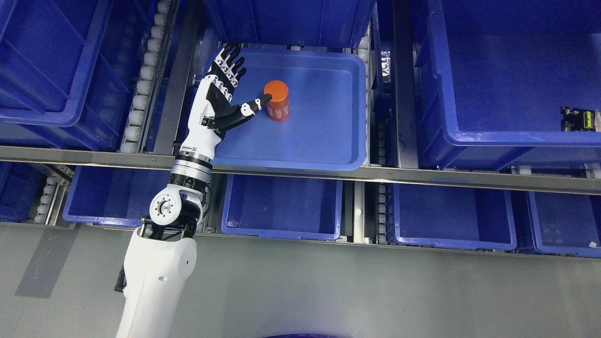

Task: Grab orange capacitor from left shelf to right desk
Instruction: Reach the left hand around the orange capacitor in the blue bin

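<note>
Since the orange capacitor [277,100] looks rigid, smooth and light, grip its sides. Left hand [224,96] at its 9 o'clock, fingers spread, holds nothing.

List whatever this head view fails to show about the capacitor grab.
- Orange capacitor: the white print on its side can be read only in part.
- Left hand: the thumb tip meets the capacitor's edge in the picture, but real contact cannot be judged from above.
- Right arm: outside the frame.
- Small item in the right bin: too small, cut by the right edge.
</note>
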Controlling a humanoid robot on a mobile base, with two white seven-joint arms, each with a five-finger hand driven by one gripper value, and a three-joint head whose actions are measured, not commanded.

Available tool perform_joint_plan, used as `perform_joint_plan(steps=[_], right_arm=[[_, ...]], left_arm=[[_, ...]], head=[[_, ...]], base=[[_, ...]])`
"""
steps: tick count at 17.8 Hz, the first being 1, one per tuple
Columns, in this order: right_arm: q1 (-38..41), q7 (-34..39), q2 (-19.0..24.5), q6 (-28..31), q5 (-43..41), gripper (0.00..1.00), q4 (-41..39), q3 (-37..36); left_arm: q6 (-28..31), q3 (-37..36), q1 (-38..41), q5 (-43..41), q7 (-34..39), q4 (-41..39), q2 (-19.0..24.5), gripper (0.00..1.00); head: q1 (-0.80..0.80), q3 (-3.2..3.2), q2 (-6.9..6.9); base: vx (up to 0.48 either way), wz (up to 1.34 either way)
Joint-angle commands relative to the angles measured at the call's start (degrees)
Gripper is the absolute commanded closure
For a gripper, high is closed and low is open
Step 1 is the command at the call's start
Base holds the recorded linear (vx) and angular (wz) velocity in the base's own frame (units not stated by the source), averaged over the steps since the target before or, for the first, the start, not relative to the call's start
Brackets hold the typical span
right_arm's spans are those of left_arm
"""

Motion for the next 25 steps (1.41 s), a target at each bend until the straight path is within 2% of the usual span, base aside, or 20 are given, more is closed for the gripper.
perform_joint_plan(steps=[1,4,6,9,11,14,18,22,25], right_arm=[[1.32,-0.02,-1.0,-0.01,0.35,0.0,-1.0,-0.61],[1.32,-0.02,-1.0,-0.01,0.35,0.0,-1.0,-0.61],[1.32,-0.02,-1.0,-0.01,0.35,0.0,-1.0,-0.61],[1.32,-0.02,-1.0,-0.01,0.35,0.0,-1.0,-0.61],[1.32,-0.02,-1.0,-0.01,0.35,0.0,-1.0,-0.61],[1.23,-0.02,-1.0,-0.01,0.35,0.0,-1.0,-0.61],[1.32,-0.02,-1.0,-0.01,0.35,0.0,-1.0,-0.61],[1.32,-0.02,-1.0,-0.01,0.35,0.0,-1.0,-0.61],[1.23,-0.02,-1.0,-0.01,0.35,0.0,-1.0,-0.61]], left_arm=[[0.31,1.79,2.43,-0.05,0.03,-7.26,1.0,0.0],[0.31,1.97,2.26,-0.05,-0.06,-7.35,1.0,0.0],[0.4,1.79,2.26,-0.05,-1.19,-7.35,5.16,0.0],[0.49,1.7,2.43,-0.05,-9.26,-6.91,10.71,0.0],[1.27,1.27,1.82,-0.23,-13.23,-4.55,10.72,0.01],[1.81,-0.49,-2.2,-4.25,-13.86,4.83,9.76,0.01],[1.81,-2.42,-8.18,-4.8,-14.47,13.55,8.79,0.02],[1.89,-7.43,-10.31,-4.89,-16.49,16.03,8.0,0.02],[1.89,-8.31,-10.83,-5.06,-16.76,17.96,7.12,0.02]], head=[[0.0,0.0,0.0],[0.0,0.0,0.0],[0.0,0.0,0.0],[0.0,0.0,0.0],[0.0,0.0,0.0],[0.0,0.0,0.0],[0.0,0.0,0.0],[0.0,0.0,0.0],[0.0,0.0,0.0]], base=[[0.051,-0.04],[0.035,-0.02],[0.019,0.0],[0.005,0.0],[0.0,0.0],[0.0,0.0],[0.0,0.0],[0.0,0.0],[0.0,0.0]])
